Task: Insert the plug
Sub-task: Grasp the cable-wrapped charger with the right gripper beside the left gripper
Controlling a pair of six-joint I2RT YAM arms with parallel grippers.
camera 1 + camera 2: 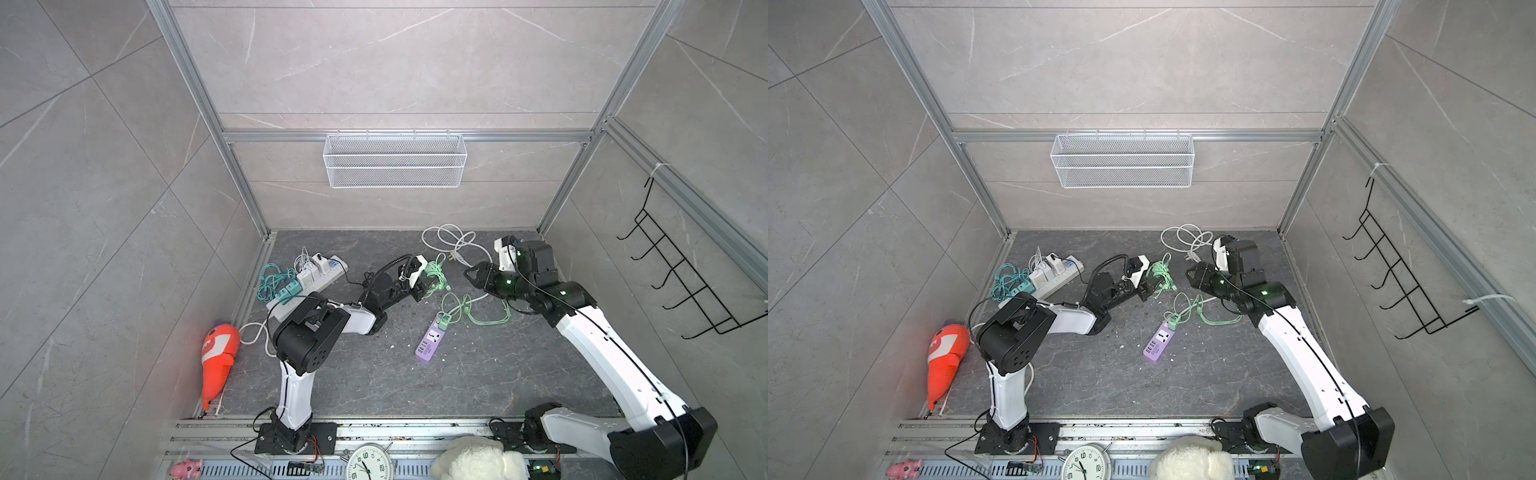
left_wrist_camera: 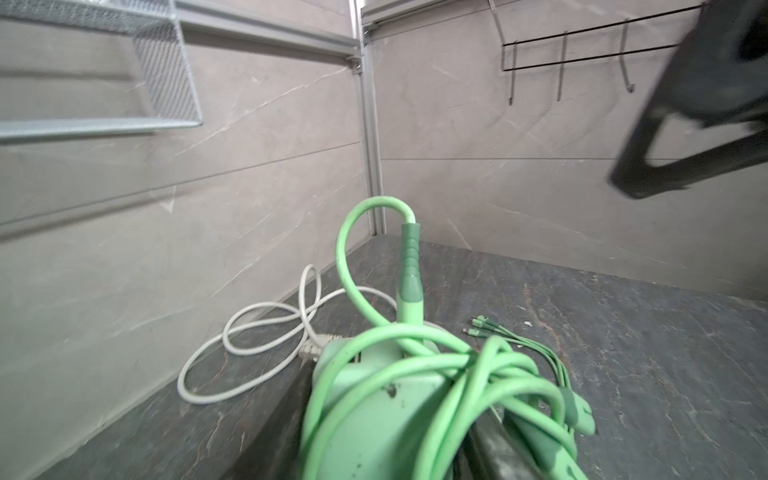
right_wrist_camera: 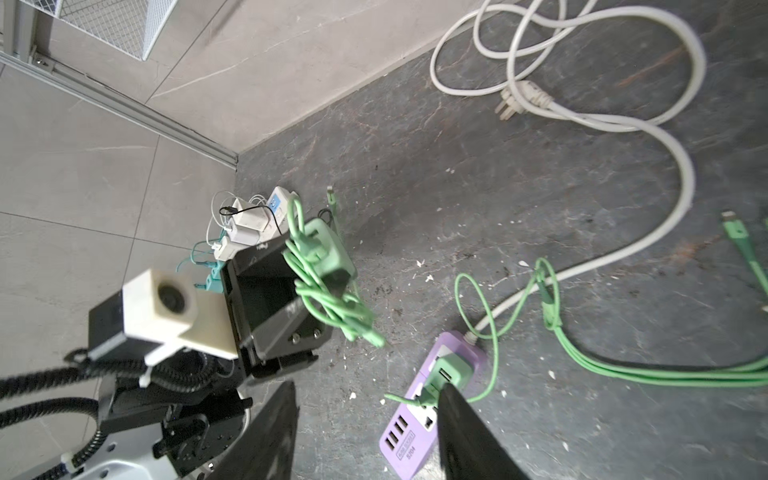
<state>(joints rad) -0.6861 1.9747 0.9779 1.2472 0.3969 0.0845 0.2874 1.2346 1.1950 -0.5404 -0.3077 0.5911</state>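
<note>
My left gripper (image 1: 420, 286) is shut on the plug (image 1: 430, 274), a light green charger block with its green cable wound round it, held above the floor. The left wrist view shows the plug (image 2: 374, 399) filling the space between dark fingers (image 2: 498, 440). A purple power strip (image 1: 432, 345) lies on the dark floor in front of it, with a green adapter (image 1: 444, 321) in its far socket. My right gripper (image 1: 471, 275) hangs open and empty to the right of the plug. In the right wrist view the right gripper (image 3: 365, 436) frames the strip (image 3: 403, 440), and the held plug (image 3: 328, 249) is beyond.
Loose green cables (image 1: 486, 311) and a white cord with a plug (image 1: 455, 255) lie near the back wall. A white power strip (image 1: 316, 278) full of chargers sits back left. An orange toy (image 1: 218, 357) lies by the left wall. A wire basket (image 1: 395, 160) hangs on the back wall.
</note>
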